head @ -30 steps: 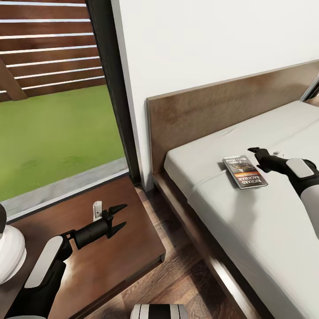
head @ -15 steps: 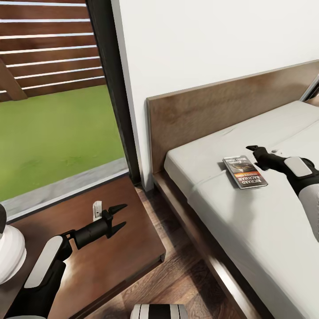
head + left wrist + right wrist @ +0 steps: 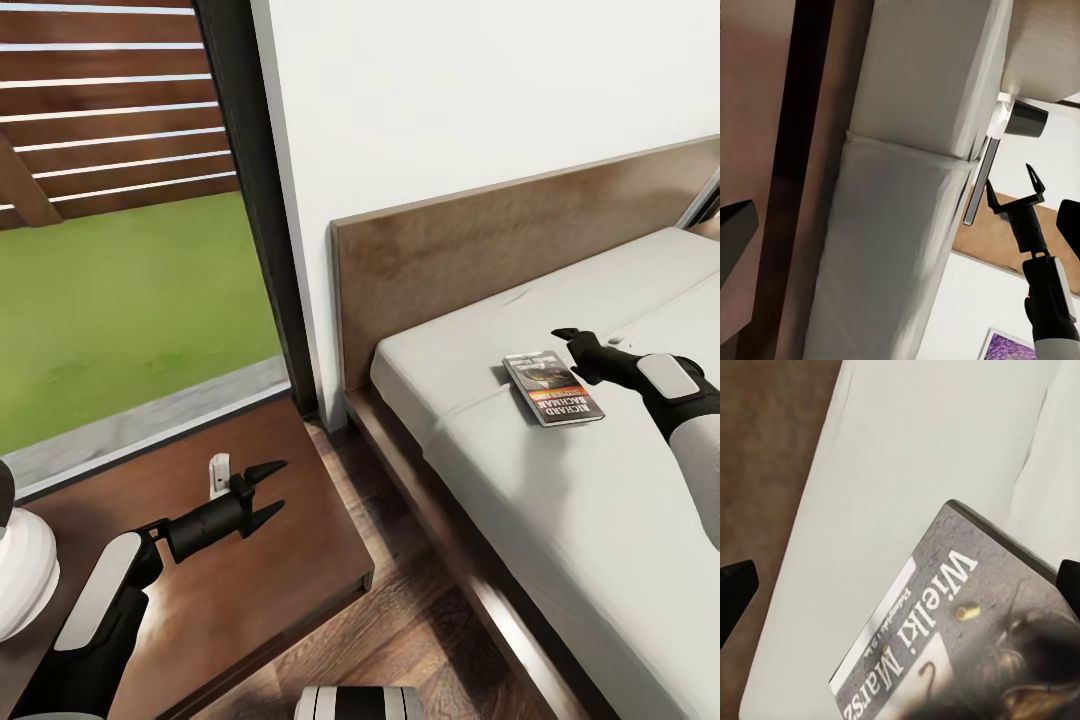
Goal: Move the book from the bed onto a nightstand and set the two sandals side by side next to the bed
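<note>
The book is cut off by the right wrist view's edge; its small print blurs.

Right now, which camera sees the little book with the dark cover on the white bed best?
The head view: the whole dark-covered book lies flat on the white mattress, beside the right gripper. The right wrist view shows one close corner with lettering. The left wrist view shows its thin edge.

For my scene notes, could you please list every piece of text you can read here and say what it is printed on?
"RICHARD BACHMAN": on the book lying on the bed, head view.
"Wielki Marsz": on the same book's cover, right wrist view.
A line of small print beside that title is too blurred to read.
</note>
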Robot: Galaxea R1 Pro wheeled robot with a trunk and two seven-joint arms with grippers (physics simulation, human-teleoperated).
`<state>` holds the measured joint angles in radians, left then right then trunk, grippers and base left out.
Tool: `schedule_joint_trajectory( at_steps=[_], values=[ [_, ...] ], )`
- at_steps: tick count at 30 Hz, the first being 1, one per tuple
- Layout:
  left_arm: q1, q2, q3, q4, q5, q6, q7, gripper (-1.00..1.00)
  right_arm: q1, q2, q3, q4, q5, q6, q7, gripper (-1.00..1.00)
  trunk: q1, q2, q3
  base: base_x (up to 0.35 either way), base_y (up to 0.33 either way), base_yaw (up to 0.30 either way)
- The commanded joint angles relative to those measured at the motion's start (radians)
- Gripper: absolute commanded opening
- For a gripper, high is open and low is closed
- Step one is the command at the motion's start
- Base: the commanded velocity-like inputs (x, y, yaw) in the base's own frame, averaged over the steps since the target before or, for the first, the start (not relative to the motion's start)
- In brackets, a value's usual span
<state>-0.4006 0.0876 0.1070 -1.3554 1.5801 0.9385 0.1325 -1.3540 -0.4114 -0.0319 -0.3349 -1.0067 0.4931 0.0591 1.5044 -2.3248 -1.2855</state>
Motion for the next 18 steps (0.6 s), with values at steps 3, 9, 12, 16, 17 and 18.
schedule_joint_trajectory(
  at_steps=[3,9,12,16,17,18],
  values=[
    [0.000,0.000,0.001,-0.001,0.011,0.004,0.010,1.00,-0.001,0.000,-0.003,0.000,0.002,0.004,0.002,1.00,0.000,0.000,-0.001,0.000,0.000,0.000],
    [0.000,0.000,0.002,-0.001,0.011,0.004,0.010,1.00,-0.001,0.000,-0.004,0.000,0.002,0.003,0.002,1.00,0.000,0.000,-0.001,0.000,0.000,0.000],
    [0.000,0.000,0.002,-0.002,0.011,0.004,0.010,1.00,-0.001,0.000,-0.004,0.000,0.002,0.002,0.002,1.00,0.000,0.000,-0.001,0.000,0.000,0.000],
    [0.000,0.000,0.002,-0.002,0.011,0.005,0.010,1.00,-0.001,0.000,-0.004,0.000,0.002,0.001,0.001,1.00,0.000,0.000,-0.001,0.000,0.000,0.000],
    [0.001,0.000,0.002,-0.002,0.011,0.005,0.010,1.00,-0.001,0.000,-0.004,0.000,0.002,0.001,0.000,1.00,0.000,0.000,-0.001,0.000,0.000,0.000],
    [0.001,0.000,0.002,-0.002,0.011,0.005,0.010,1.00,-0.001,0.000,-0.004,0.000,0.002,0.001,0.000,1.00,0.000,0.000,-0.001,0.000,0.000,0.000]
  ],
)
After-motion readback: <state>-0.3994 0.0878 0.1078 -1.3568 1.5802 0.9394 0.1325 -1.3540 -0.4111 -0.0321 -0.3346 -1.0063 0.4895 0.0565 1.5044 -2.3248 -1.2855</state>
